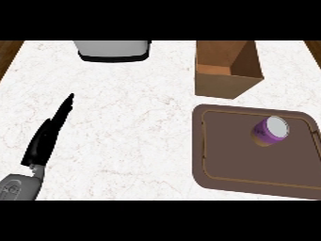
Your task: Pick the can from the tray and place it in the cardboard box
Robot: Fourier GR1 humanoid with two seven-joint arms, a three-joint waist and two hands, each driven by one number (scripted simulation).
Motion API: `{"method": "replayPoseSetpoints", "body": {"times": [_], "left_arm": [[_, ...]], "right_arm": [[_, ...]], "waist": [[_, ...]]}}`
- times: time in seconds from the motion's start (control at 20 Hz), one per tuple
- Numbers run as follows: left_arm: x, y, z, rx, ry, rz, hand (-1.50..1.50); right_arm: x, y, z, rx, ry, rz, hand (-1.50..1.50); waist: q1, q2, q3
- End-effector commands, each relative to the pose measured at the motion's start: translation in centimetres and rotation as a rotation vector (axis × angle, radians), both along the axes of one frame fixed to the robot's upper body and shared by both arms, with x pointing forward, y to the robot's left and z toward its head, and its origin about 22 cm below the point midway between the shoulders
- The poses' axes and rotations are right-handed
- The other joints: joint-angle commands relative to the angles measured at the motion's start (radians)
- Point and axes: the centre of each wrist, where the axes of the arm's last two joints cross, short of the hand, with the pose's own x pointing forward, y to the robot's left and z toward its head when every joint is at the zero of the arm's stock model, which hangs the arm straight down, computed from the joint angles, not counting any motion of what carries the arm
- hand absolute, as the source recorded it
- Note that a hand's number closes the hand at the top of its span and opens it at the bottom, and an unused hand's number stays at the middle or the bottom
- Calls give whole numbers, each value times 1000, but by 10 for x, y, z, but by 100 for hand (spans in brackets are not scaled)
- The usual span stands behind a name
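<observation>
Reaching first: left robot hand (46, 136), fingers straight and holding nothing, should approach upright can (271, 131) on tray (222, 164) before cardboard box (227, 70)

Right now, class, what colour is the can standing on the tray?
Purple, with a pale grey top: the can shows best in the head view, on the brown tray.

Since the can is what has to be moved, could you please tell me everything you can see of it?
The can is a short cylinder with a purple side, a tan band at its base and a pale grey top. It stands upright in the far half of the brown tray, touching only the tray floor and clear of the raised rim. The open cardboard box lies just beyond the tray. No hand touches the can.
</observation>
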Motion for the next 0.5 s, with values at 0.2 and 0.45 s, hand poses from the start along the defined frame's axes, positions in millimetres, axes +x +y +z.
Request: {"method": "replayPoseSetpoints", "body": {"times": [0.2,0.45], "left_arm": [[-2,-12,-21,3,2,-17,0],[-5,-6,-15,6,1,-15,0]], "right_arm": [[30,44,17,-73,93,-72,-150],[54,60,8,-67,181,-72,-150]], "waist": [[7,1,1],[12,0,1]]}}
